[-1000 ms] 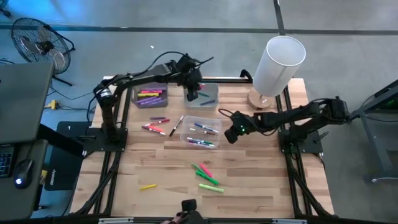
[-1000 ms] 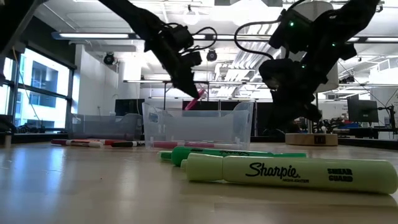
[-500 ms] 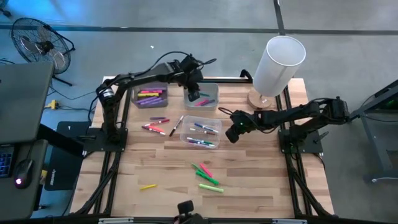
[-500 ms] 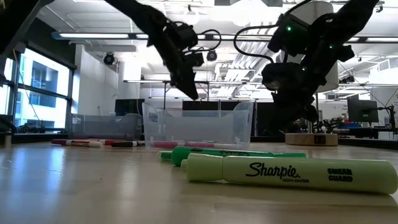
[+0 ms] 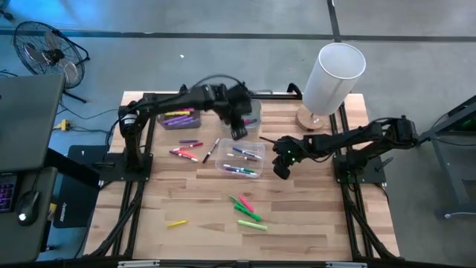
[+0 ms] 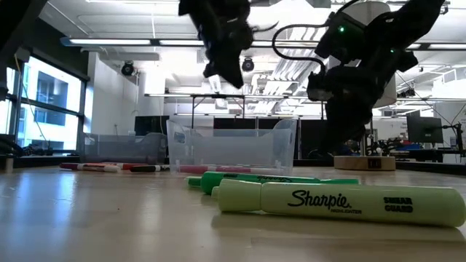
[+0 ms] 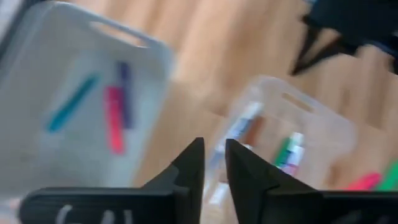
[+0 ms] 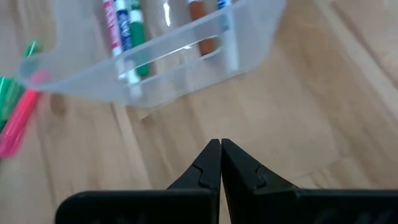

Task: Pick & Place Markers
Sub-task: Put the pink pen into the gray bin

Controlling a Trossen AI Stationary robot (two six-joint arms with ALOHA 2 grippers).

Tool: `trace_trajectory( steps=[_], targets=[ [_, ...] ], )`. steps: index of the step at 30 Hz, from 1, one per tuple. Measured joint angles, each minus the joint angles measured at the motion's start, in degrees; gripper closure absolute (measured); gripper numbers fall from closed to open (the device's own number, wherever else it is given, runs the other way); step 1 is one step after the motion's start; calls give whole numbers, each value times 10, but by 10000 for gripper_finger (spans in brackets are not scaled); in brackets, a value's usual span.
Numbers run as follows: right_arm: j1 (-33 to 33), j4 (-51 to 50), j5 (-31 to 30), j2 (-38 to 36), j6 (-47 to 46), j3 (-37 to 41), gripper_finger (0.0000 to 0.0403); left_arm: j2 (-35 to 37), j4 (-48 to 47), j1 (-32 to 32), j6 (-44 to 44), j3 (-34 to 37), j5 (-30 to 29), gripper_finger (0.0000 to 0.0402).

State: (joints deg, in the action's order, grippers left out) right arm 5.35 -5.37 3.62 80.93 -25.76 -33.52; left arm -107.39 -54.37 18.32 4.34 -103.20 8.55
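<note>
The left gripper (image 5: 239, 132) hovers between two bins, its fingers a narrow gap apart and holding nothing. The right gripper (image 5: 281, 171), fingers pressed shut and empty, hangs beside the clear bin (image 5: 239, 158), while markers (image 5: 248, 211) lie scattered across the wooden table (image 5: 193, 238).

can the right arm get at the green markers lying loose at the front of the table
Probably yes. The right gripper, shut and empty, hangs beside the clear bin; bare wood lies between it and the green markers, nothing blocking.
</note>
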Motion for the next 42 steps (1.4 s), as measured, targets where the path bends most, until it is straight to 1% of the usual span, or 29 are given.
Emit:
trace_trajectory(
  steps=[3,4,7,11,13,14,15,17,19,22,24,26,28,30,32,34,35,36,38,41,42],
  targets=[
    [-15,0,0,0,2,0,401,0,0,-45,4,0,18,385],
    [-20,0,1,0,0,0,401,0,0,-60,5,0,21,393],
    [-31,1,8,0,-11,0,402,0,16,-95,13,13,25,392],
    [-45,8,8,0,-31,0,402,9,27,-135,44,63,-14,400],
    [-53,16,3,0,-47,0,402,32,33,-150,60,104,-21,398],
    [-58,20,-3,0,-56,0,402,42,58,-157,69,124,-21,399],
    [-64,24,-11,0,-65,0,402,54,83,-162,78,151,-20,400],
    [-78,31,-27,0,-87,0,402,87,91,-174,95,213,-24,400],
    [-93,37,-48,0,-113,-1,402,120,154,-185,114,267,-31,401],
    [-122,37,-88,0,-162,-5,403,196,157,-202,142,355,-47,401],
    [-145,33,-118,0,-196,-13,403,244,181,-215,158,406,-65,401],
    [-174,30,-155,0,-228,-29,403,294,166,-229,176,455,-80,401],
    [-204,4,-197,0,-254,-56,403,350,179,-243,188,501,-93,401],
    [-233,-38,-238,0,-273,-93,403,403,168,-254,198,541,-101,401],
    [-258,-112,-275,1,-298,-136,403,454,177,-261,207,576,-112,401],
    [-277,-179,-303,8,-327,-184,403,501,161,-265,214,611,-119,401],
    [-288,-210,-313,10,-339,-207,403,521,175,-267,217,620,-120,401],
    [-296,-243,-318,17,-348,-231,403,541,184,-266,219,630,-122,401],
    [-305,-292,-325,35,-358,-281,403,581,161,-266,220,653,-123,401],
    [-316,-357,-314,87,-363,-353,403,614,174,-266,220,664,-123,401],
    [-317,-369,-310,105,-360,-377,403,625,159,-266,220,669,-123,401]
  ],
)
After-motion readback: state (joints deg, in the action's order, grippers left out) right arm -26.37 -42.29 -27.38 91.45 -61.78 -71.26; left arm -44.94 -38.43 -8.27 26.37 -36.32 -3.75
